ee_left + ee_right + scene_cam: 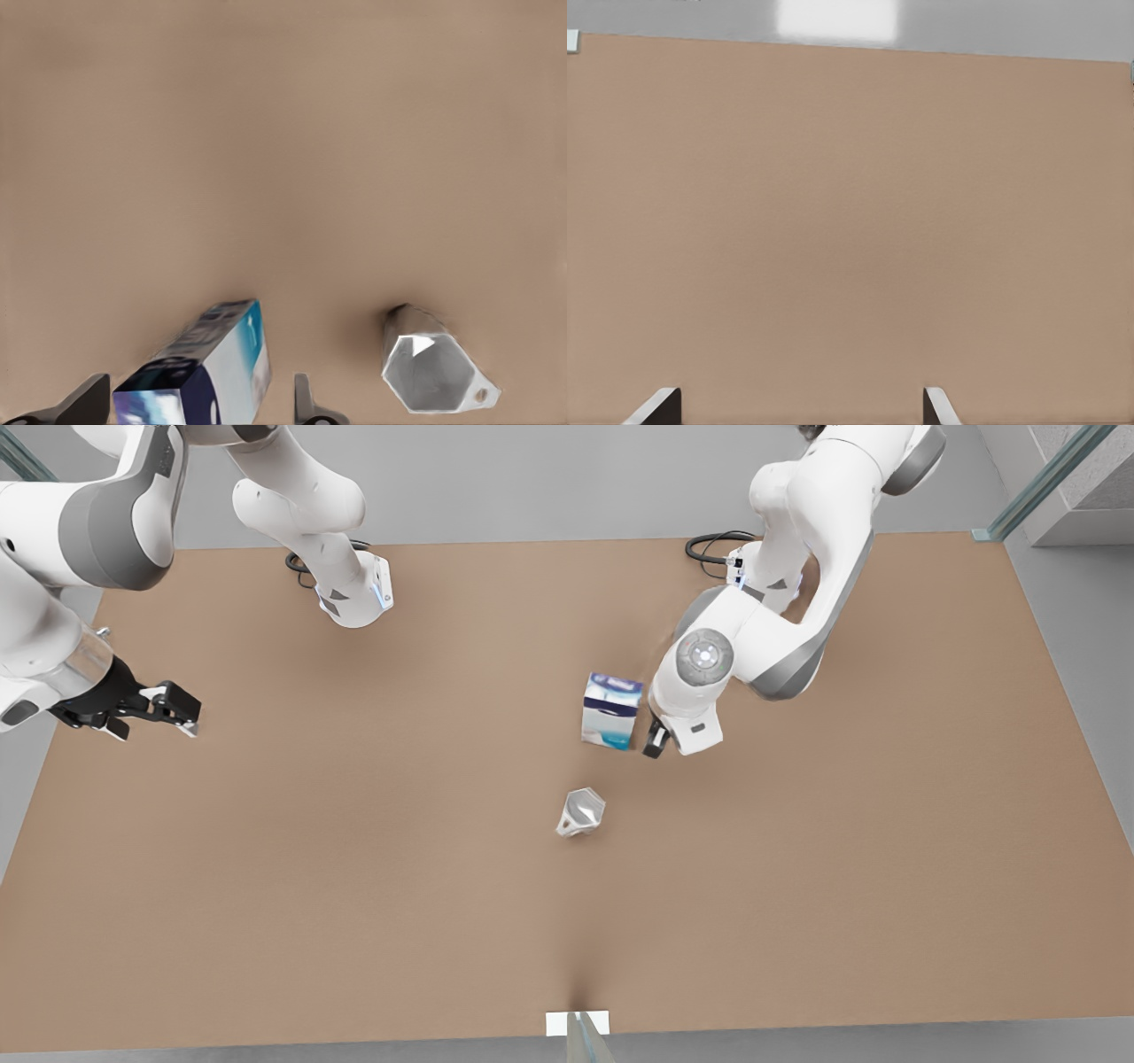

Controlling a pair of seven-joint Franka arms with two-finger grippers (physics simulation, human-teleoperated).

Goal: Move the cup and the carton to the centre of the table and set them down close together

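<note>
left gripper (654, 737), half hidden, jaws spread beside the white-and-blue rectangular carton (610, 710), print unreadable; silvery faceted metal cup (580, 812) at its 7 o'clock; right gripper (182, 717) open.

cup (580, 812) near carton (610, 710), seemingly narrow gap between

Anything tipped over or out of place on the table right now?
Nothing stands out. The carton stands upright near mid-table, the cup upright close by, apart from it. The left gripper is open around the carton; the right gripper waits open at the front view's left.
</note>
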